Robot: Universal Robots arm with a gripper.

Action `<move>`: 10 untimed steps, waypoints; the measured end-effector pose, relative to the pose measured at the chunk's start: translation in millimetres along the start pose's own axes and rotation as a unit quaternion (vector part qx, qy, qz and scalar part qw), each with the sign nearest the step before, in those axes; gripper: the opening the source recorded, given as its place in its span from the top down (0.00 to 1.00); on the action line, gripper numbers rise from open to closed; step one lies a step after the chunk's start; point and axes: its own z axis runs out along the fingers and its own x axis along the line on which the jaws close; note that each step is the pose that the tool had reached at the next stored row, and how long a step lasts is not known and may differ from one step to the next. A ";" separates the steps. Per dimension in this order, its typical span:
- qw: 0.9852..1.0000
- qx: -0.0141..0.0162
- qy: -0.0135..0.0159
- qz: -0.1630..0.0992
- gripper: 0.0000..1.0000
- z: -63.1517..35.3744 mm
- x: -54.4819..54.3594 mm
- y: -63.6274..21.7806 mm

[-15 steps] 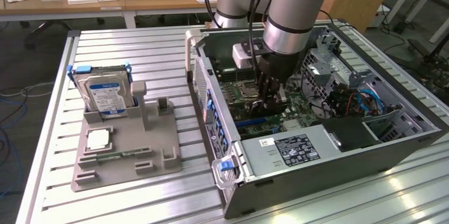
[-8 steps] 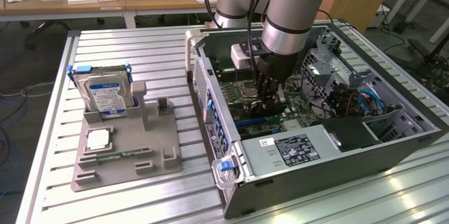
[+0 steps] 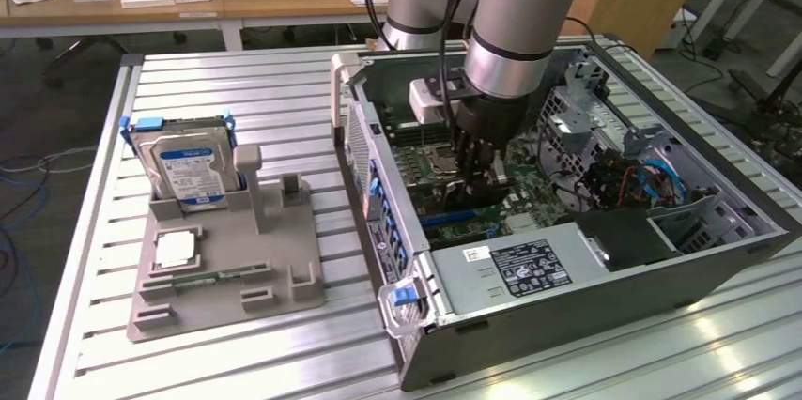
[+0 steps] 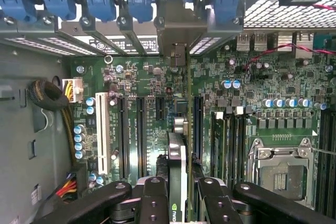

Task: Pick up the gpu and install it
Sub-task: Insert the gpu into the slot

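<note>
Inside the open computer case (image 3: 701, 231), the arm's fingers (image 4: 181, 195) are clamped on the graphics card (image 4: 177, 171), holding it on edge just above the green motherboard (image 4: 252, 82), with its metal bracket toward the rear slot openings. Beside the case on the counter (image 3: 251, 81), a grey holder (image 3: 239, 278) carries a hard drive (image 3: 188, 170), well apart from the arm.

A hard drive (image 3: 188, 167) stands upright in a grey holder (image 3: 225, 273) on the slatted table (image 3: 100, 344). Beside it, toward the exterior view's right, sits an open computer case (image 3: 701, 240).
</note>
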 end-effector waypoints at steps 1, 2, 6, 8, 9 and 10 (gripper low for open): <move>1.000 0.000 0.000 0.000 0.73 0.1 0.0 0.7; 1.000 0.000 0.000 0.000 0.73 0.3 0.0 1.3; 1.000 0.000 0.000 0.000 0.73 2.0 0.1 2.5; 1.000 0.000 0.000 0.000 0.73 3.3 0.2 2.7; 1.000 0.000 0.000 0.000 0.73 3.3 0.2 2.7; 1.000 0.000 0.000 0.000 0.73 3.3 0.2 2.7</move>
